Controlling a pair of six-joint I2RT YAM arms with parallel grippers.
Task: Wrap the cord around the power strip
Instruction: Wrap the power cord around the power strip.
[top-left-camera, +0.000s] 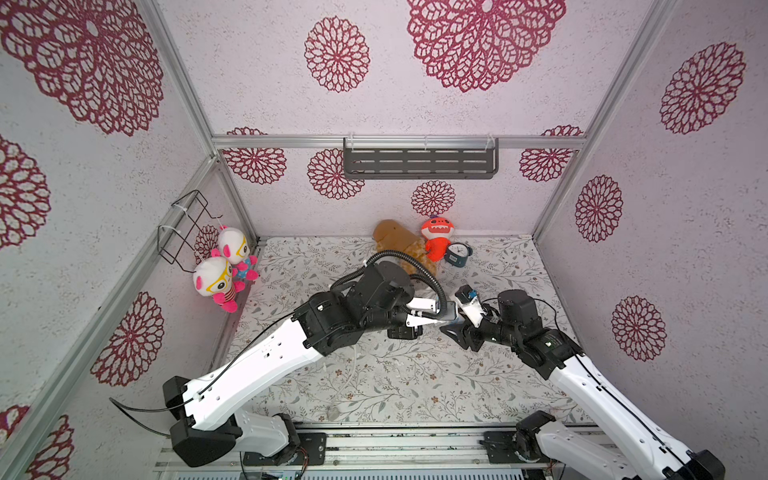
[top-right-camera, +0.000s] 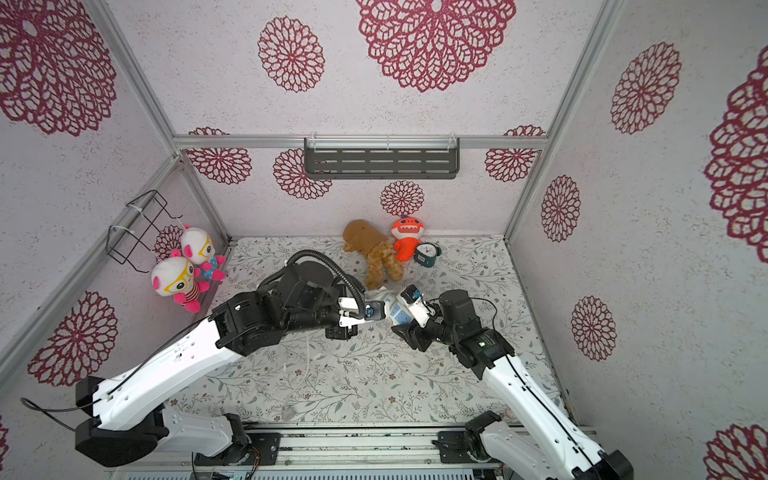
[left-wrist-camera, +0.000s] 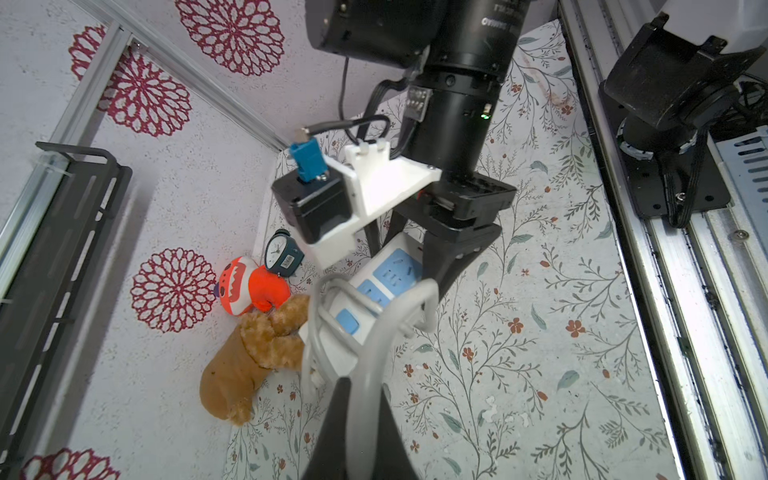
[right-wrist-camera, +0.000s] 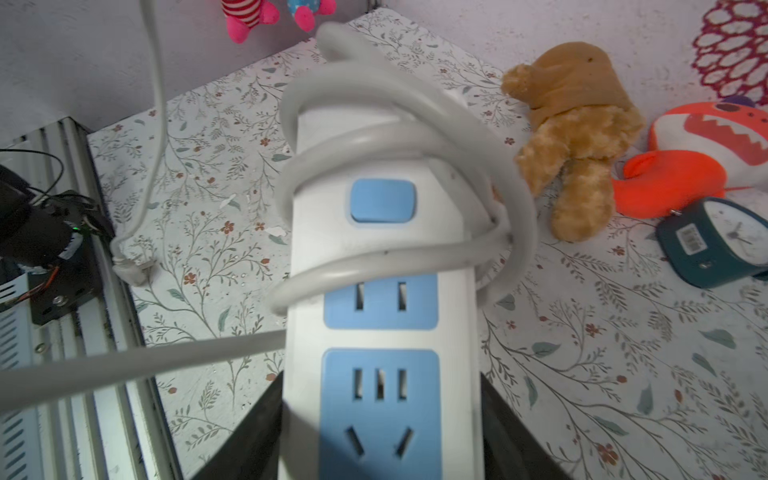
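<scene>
Above the table (top-left-camera: 415, 374), right end effector (right-wrist-camera: 380, 415) clamps the power strip (right-wrist-camera: 324, 224), left end effector (left-wrist-camera: 353, 386) pinches its cord (right-wrist-camera: 124, 368).

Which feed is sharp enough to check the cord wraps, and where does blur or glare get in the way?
Right wrist view: the power strip is sharp, the cord softer, blurred nearest the lens; bright patch low on the strip. Left wrist view: foreground cord out of focus. Both top views: evenly lit, wide-angle bent, strip mostly hidden.

Glossy white plastic power strip (right-wrist-camera: 318, 226), smooth cord (right-wrist-camera: 395, 135)
</scene>
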